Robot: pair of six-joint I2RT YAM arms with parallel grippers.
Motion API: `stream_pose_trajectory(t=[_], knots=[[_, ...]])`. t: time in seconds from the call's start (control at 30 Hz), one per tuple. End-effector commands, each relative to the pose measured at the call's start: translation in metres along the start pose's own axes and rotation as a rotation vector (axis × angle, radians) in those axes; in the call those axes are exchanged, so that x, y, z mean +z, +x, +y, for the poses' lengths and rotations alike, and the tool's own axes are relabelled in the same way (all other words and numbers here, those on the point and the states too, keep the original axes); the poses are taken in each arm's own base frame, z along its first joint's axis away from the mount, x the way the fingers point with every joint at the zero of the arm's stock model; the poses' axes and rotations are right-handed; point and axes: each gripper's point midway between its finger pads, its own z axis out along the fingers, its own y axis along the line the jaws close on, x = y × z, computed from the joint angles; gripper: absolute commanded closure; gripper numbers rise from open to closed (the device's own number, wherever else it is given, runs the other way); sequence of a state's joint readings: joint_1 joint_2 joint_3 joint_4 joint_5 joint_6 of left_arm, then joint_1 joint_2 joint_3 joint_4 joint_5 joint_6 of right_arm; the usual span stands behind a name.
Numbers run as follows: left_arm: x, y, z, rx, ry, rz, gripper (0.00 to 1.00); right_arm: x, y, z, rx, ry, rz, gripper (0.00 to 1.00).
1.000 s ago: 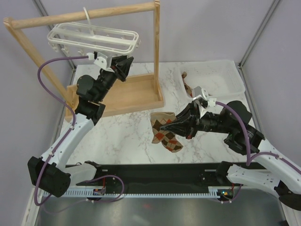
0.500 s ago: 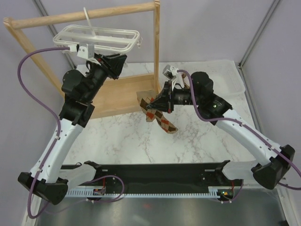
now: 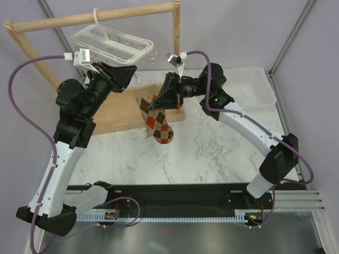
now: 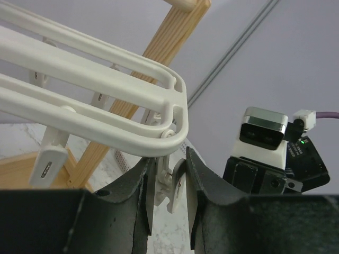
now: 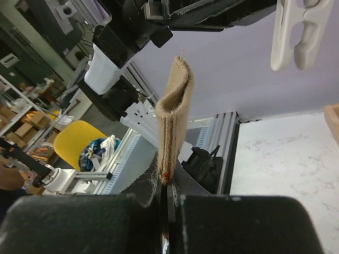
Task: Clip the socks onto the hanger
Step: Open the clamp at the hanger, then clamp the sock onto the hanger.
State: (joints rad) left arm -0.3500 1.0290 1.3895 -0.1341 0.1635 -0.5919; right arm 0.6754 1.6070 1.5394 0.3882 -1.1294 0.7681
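Observation:
The white hanger (image 3: 111,45) hangs by its hook from the wooden rack's top bar. In the left wrist view its frame (image 4: 106,69) runs above my left gripper (image 4: 167,165), whose jaws press both sides of one dangling clip (image 4: 172,185) at the frame's right end. In the top view the left gripper (image 3: 128,72) sits just under that end. My right gripper (image 3: 164,98) is shut on one argyle sock (image 3: 156,120), which hangs below it over the rack's base. In the right wrist view the sock's tan cuff (image 5: 174,116) stands up from the shut gripper (image 5: 167,185), below the clip (image 5: 296,32) in my left gripper. The second sock is hidden.
The wooden rack (image 3: 100,18) stands at the back left, its post (image 3: 176,58) just behind the right gripper and its base tray (image 3: 127,114) below. A white perforated basket (image 3: 254,87) sits at the back right. Grey walls close in the sides.
My right arm has swung toward the back left with the sock, from the table's middle to beside the hanger. My left gripper has risen to the hanger's right end, and the hanger has shifted.

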Motion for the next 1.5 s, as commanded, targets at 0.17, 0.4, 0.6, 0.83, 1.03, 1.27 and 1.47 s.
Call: stream_pose_trajectory(t=[0.17,0.4,0.6,0.83,1.03,1.27,1.47], knots=[[-0.014,-0.010,0.000,-0.195,-0.001,0.015,0.98,-0.001,-0.011,0.029,-0.019,-0.199,-0.012,1.00],[-0.015,-0.010,-0.008,-0.285,0.038,0.057,0.98,0.004,-0.012,0.011,-0.007,-0.188,-0.013,1.00],[-0.018,-0.019,-0.022,-0.322,0.072,0.060,0.98,0.006,-0.011,0.003,-0.024,-0.172,-0.026,1.00],[-0.021,-0.023,-0.030,-0.349,0.094,0.069,0.98,0.012,-0.012,-0.017,0.004,-0.096,-0.009,1.00],[-0.022,-0.017,-0.027,-0.358,0.089,0.085,0.98,0.013,-0.017,-0.015,-0.005,-0.094,-0.021,1.00],[-0.022,-0.017,-0.027,-0.343,0.089,0.080,0.98,0.016,-0.024,-0.008,-0.015,-0.104,-0.024,1.00],[-0.022,-0.016,-0.026,-0.336,0.087,0.085,0.98,0.017,-0.025,-0.002,-0.028,-0.107,-0.028,1.00]])
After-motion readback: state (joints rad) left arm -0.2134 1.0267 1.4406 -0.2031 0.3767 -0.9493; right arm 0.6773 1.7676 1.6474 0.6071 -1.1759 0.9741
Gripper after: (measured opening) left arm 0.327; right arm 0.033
